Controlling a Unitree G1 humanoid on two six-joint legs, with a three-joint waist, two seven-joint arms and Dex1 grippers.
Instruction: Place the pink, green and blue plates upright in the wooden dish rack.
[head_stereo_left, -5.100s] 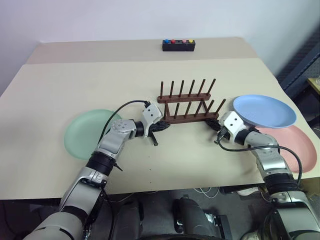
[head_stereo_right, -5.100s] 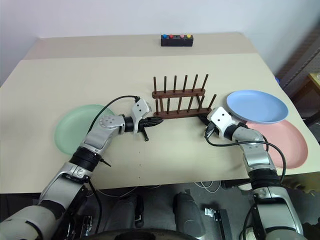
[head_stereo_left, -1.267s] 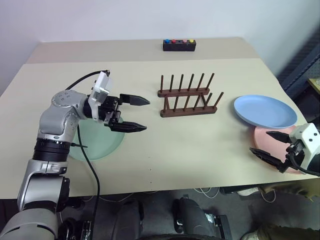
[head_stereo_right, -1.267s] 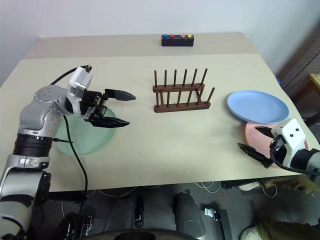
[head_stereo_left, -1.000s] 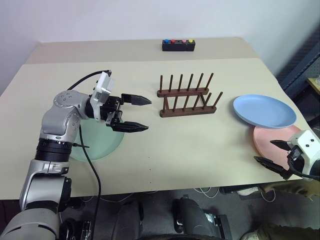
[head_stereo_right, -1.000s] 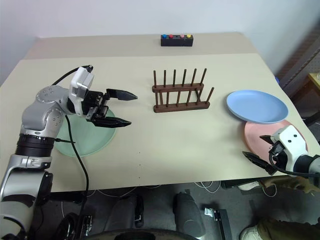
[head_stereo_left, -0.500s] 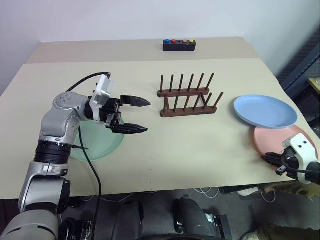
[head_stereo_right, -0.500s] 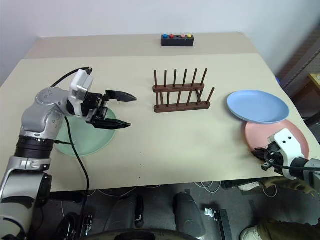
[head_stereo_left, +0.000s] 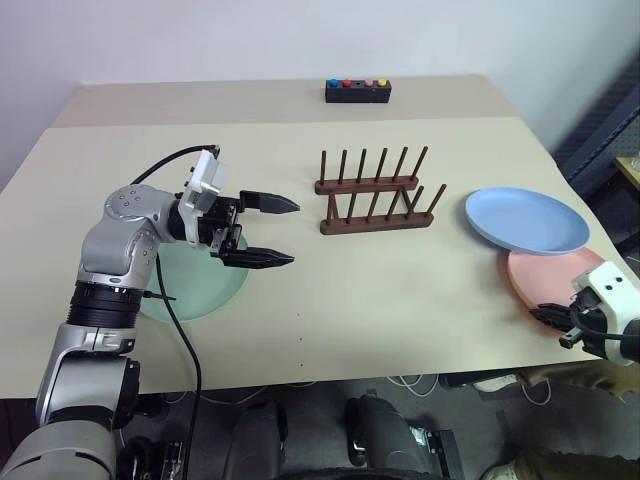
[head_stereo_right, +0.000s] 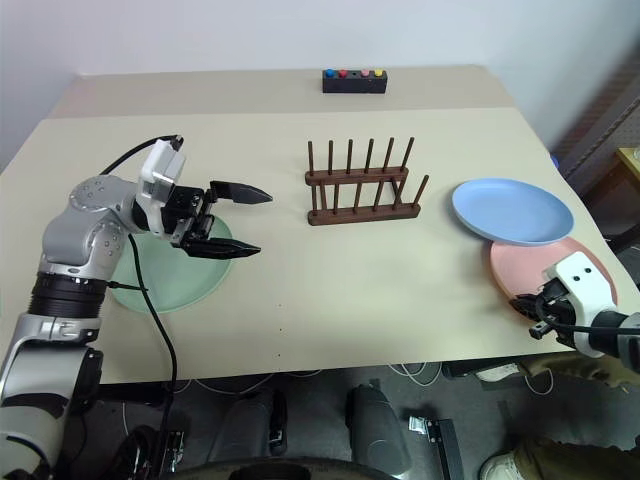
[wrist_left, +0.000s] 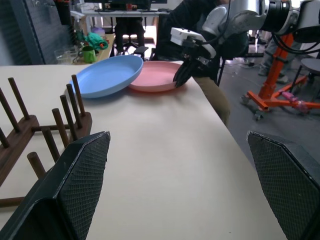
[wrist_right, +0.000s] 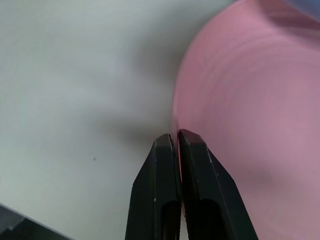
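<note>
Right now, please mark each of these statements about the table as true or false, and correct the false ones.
1. The wooden dish rack holds no plate. True.
2. The blue plate lies partly over the pink plate. True.
3. The right tool is wide open above the blue plate. False: it is shut on the near rim of the pink plate.
4. The left tool grips the green plate. False: it is open and holds nothing, above the table beside that plate.
5. The small black box with coloured buttons stands at the far side of the table, behind the rack. True.
</note>
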